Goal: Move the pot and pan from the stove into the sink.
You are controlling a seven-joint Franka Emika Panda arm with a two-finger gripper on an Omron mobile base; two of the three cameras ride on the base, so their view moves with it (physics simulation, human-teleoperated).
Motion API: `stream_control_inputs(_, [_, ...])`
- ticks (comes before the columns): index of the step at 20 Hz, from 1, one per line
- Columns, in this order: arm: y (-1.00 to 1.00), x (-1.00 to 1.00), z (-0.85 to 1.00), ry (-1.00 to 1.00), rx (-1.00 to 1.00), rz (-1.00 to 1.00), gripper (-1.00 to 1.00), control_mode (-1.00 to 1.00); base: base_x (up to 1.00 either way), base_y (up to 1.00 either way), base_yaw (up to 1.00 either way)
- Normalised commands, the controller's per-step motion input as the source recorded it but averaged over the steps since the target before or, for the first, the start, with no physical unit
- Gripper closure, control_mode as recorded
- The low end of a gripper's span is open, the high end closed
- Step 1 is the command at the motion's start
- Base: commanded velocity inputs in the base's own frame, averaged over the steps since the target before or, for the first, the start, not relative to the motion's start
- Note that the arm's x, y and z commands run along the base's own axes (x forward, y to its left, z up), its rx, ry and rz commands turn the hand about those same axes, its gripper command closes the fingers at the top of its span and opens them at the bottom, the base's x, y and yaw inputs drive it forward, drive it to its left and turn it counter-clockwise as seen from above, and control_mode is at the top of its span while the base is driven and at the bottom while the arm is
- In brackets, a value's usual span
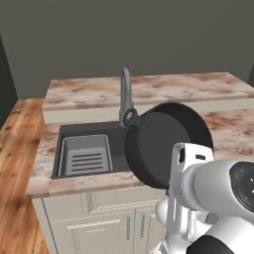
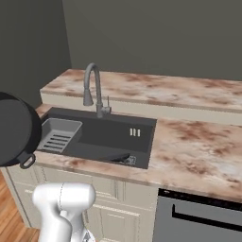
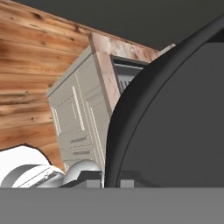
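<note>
Counter (image 2: 198, 142) of pink-brown stone over pale cabinets, with the sink (image 2: 108, 132) recessed toward its left end. Carrying step judged in hand: transfer of the second vessel to the basin, release not yet made.

Pot (image 1: 166, 144) aloft in front of the counter's near edge, just right of the basin in the left base view, tipped steeply on its side so that its dark interior faces back toward the robot; one loop handle (image 1: 130, 117) uppermost, beside the faucet (image 2: 92, 87) as seen from there. Clear of the counter and of the basin; touches neither.

Ribbed rack (image 1: 85, 156) in the left part of the basin, against its left wall; dark pan lying in the basin to the right of it.

Gripper (image 3: 111, 183) narrow, pinched on the pot's rim, one fingertip on either side of the wall.

Next move, as a judgement: calls for carrying the pot forward over the near edge, levelling it, lowering into the basin right of the rack, where the pan already lies, clear of the faucet, then parting the fingers.
</note>
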Motion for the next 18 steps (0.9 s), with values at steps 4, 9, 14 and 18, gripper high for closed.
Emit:
stream_control_inputs(4, [0.0,0.0,0.0,0.0,0.0,0.0,1.0,1.0,0.0,0.0,0.0])
stream_control_inputs(9, [0.0,0.0,0.0,0.0,0.0,0.0,1.0,1.0,0.0,-0.24,0.0])
stream_control_inputs(14, [0.0,0.0,0.0,0.0,0.0,0.0,1.0,1.0,0.0,-0.65,0.0])
stream_control_inputs(18, [0.0,0.0,0.0,0.0,0.0,0.0,1.0,1.0,0.0,-0.68,0.0])
